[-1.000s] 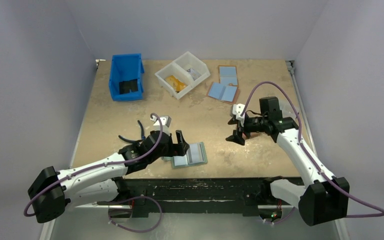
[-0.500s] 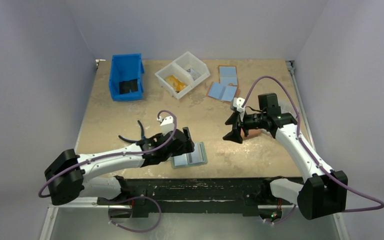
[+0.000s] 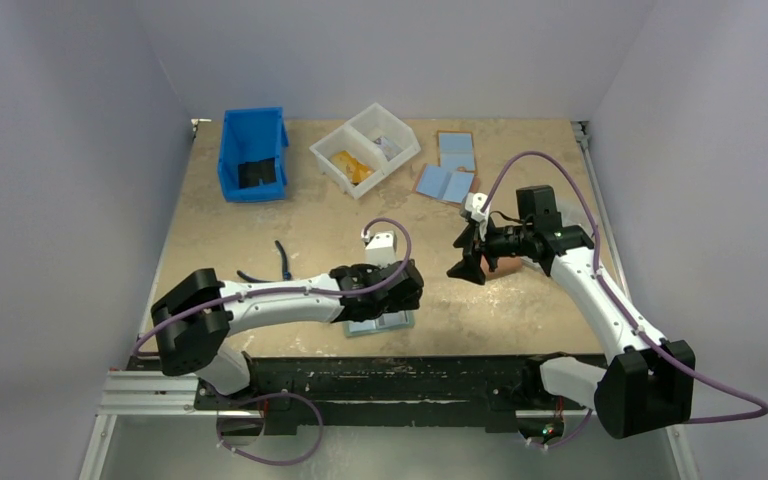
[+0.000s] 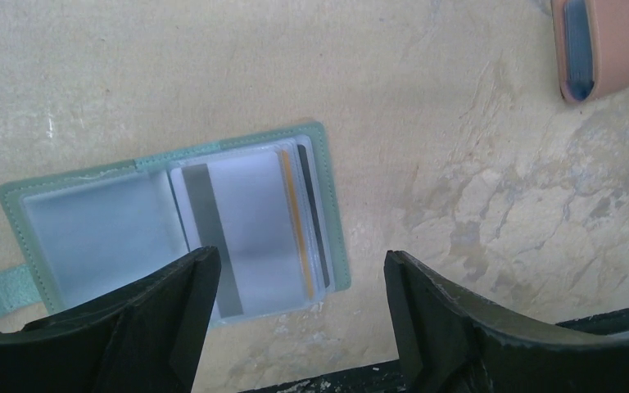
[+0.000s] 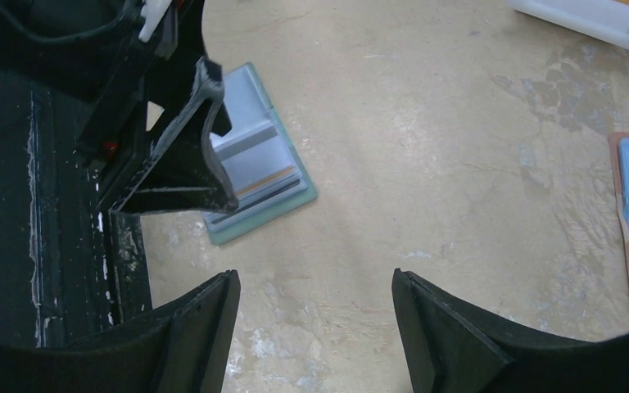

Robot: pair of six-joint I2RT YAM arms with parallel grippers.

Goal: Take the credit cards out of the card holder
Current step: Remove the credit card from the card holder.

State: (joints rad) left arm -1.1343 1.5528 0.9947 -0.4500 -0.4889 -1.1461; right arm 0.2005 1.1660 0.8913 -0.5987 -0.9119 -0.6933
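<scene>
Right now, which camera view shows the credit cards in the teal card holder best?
The left wrist view: the card holder lies open just below it, and the credit cards show through its clear sleeves. In the top external view the left gripper covers most of it; the right wrist view shows it partly hidden by that gripper.

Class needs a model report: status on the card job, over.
Left gripper open over card holder. Right gripper open, empty. Holder unfolded, credit cards in sleeves. Pink wallet lies apart.

Bare tabletop [image 4: 459, 123] beyond and beside the card holder [image 4: 172, 221], left claw [image 4: 299, 270] spread close above it.
</scene>
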